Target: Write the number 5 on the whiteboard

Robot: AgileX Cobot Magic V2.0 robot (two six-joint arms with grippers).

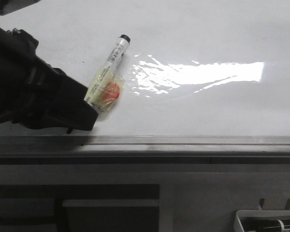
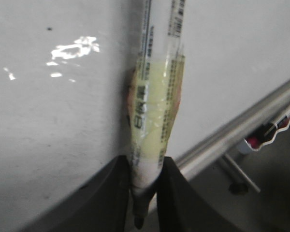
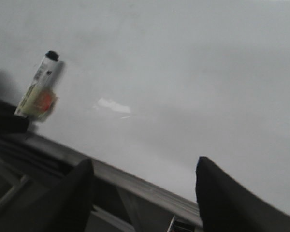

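The left gripper [image 2: 145,169] is clamped on a marker [image 1: 108,72], its 2 dark fingers [image 2: 113,186] pressing either side of the pen's lower barrel, as the left wrist view shows. The marker has a pale barrel with printed text, a band of yellowish tape around its middle and an orange-red patch [image 1: 111,92] under that tape; its black back end points up and away from the arm, over the whiteboard [image 1: 208,111]. Whether the tip touches the surface cannot be told. The board is glossy white, with a bright streak of glare [image 1: 198,73] to the right of the marker and a grey metal rail [image 1: 183,141] along its near edge. No stroke of the number 5 shows on the board in any view; only a small dark speck [image 2: 49,29] appears in the left wrist view. The right gripper [image 3: 145,193] hangs near the rail with its 2 fingers [image 3: 72,198] spread wide apart, holding nothing. A white tray [image 1: 268,221] sits below the board at the lower right.
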